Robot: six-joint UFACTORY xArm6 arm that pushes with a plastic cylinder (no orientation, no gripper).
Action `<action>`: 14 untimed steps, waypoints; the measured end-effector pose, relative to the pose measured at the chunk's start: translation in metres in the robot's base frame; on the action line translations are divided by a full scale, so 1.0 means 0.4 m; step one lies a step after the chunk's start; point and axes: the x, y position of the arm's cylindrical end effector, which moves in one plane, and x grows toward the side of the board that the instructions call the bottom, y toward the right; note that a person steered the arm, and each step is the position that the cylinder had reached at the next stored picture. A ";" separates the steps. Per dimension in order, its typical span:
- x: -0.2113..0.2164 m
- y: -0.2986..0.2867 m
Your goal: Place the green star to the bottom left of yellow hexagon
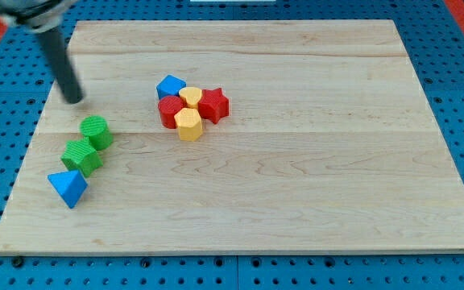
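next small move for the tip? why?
Probably bring my tip down the view's left of the green star, then push it rightward: the star sits far left of the yellow hexagon, and the tip is beyond the green cylinder.

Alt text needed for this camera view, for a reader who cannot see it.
My tip rests on a wooden board, beyond two green blocks and a blue triangle at the view's left. Near centre cluster a yellow hexagon, yellow heart, red star, red block and blue block.
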 end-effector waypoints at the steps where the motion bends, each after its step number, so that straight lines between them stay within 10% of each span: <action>1: 0.142 -0.066; 4: 0.293 0.280; 6: 0.300 -0.008; 9: 0.226 0.400; 14: 0.215 0.403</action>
